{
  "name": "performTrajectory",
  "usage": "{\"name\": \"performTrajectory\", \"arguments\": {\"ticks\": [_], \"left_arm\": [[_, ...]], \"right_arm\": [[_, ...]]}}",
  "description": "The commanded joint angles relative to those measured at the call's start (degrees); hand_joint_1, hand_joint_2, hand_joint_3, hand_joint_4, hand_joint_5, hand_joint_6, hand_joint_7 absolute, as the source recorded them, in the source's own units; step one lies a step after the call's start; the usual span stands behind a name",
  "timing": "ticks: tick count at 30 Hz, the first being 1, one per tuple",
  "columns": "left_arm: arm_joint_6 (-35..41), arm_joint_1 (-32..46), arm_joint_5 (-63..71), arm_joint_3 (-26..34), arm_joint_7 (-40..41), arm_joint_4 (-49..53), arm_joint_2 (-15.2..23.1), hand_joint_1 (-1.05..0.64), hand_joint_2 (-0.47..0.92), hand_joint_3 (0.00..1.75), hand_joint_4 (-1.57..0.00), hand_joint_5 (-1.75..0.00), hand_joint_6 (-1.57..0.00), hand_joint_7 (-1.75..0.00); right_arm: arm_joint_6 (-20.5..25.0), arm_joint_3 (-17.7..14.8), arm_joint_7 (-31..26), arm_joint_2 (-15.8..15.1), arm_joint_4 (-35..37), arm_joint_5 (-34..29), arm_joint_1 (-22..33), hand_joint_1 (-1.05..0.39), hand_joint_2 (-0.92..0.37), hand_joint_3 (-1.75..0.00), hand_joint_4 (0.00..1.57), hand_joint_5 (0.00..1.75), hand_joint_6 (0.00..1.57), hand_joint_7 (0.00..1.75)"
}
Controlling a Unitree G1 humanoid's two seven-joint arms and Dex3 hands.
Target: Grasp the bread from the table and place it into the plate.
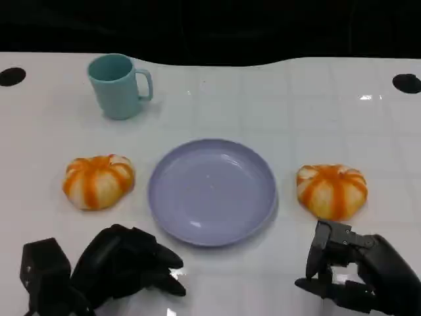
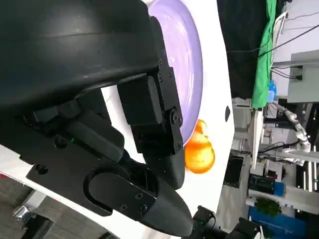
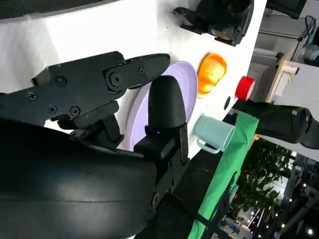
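Observation:
Two round buns striped orange and white lie on the white table, one on each side of an empty lavender plate (image 1: 212, 191). The left bread (image 1: 99, 181) sits just beyond my left hand (image 1: 128, 263), which rests low on the table with its fingers apart, holding nothing. The right bread (image 1: 331, 189) lies just ahead of my right hand (image 1: 352, 270), nearly closed and holding nothing. The left wrist view shows the plate (image 2: 194, 64) and the right bread (image 2: 199, 154) past my fingers. The right wrist view shows the plate (image 3: 189, 89) and the left bread (image 3: 212, 74).
A teal mug (image 1: 120, 85) stands at the back left, its handle pointing right; it also appears in the right wrist view (image 3: 214, 132). Two black round marks (image 1: 406, 83) sit near the table's far corners. Bare white table lies between the plate and both hands.

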Motion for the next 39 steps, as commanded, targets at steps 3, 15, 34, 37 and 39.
{"name": "performTrajectory", "arguments": {"ticks": [3,15,34,37,39], "left_arm": [[0.1,-0.1,-0.1,0.3,0.1,0.0,1.0,-1.05,0.80,0.00,-1.56,-0.23,-1.55,0.00],[-0.1,-0.3,-0.1,0.4,0.2,0.2,0.9,-1.05,0.80,0.00,-1.56,-0.23,-1.55,0.00],[-0.2,-0.4,-0.1,0.3,0.3,0.4,0.8,-1.05,0.81,0.00,-1.56,-0.24,-1.55,0.00],[0.7,-0.4,-0.4,0.4,-0.1,0.1,0.9,-1.05,0.80,0.00,-1.56,-0.24,-1.55,0.00],[1.0,-0.4,-0.5,0.4,-0.1,0.0,0.8,-1.05,0.80,0.00,-1.56,-0.24,-1.55,0.00]], "right_arm": [[-0.1,-0.6,-0.1,-1.1,0.2,0.3,-0.2,-0.31,-0.92,-0.06,0.79,1.75,0.61,1.75],[2.8,-1.5,-0.7,-3.0,-3.3,-1.3,-1.9,-0.44,-0.92,-0.08,0.61,1.74,0.51,1.54],[3.9,-3.7,-2.6,-8.8,-7.8,-6.9,-5.2,-0.51,-0.92,-0.06,0.33,0.79,0.55,0.14],[2.7,-4.1,-4.8,-10.7,-7.8,-11.5,-6.1,-0.55,-0.92,-0.07,0.32,0.65,0.52,0.06],[2.7,-4.1,-6.2,-11.8,-8.0,-14.5,-6.4,-0.56,-0.92,-0.08,0.32,0.60,0.51,0.04]]}}
